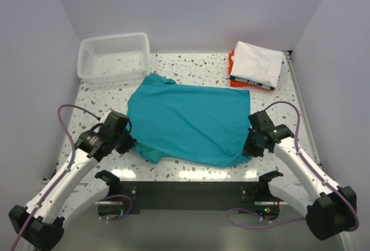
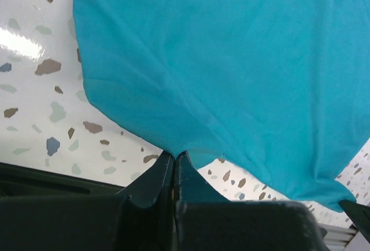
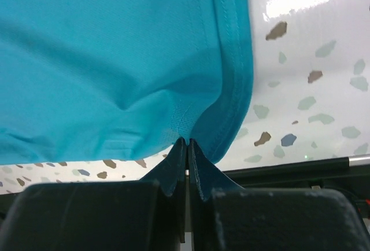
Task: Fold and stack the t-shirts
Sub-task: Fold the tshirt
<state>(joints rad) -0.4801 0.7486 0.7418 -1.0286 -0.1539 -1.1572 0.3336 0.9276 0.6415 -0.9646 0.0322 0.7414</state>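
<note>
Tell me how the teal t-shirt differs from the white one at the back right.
The teal t-shirt lies spread out mid-table; the white t-shirt is folded. The teal one is pinched by the left gripper and right gripper; the white one is untouched, atop a pile. Both are cloth.

Bright, even overhead light; soft shadows. Glare streaks on glossy white speckled surface [image 3: 324,89]. Teal cloth t-shirt [image 2: 231,60] folds crisp in wrist views.

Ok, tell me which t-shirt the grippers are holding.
The teal t-shirt, spread mid-table, pinched by the left gripper and right gripper; the white t-shirt and orange t-shirt sit folded far right.
</note>
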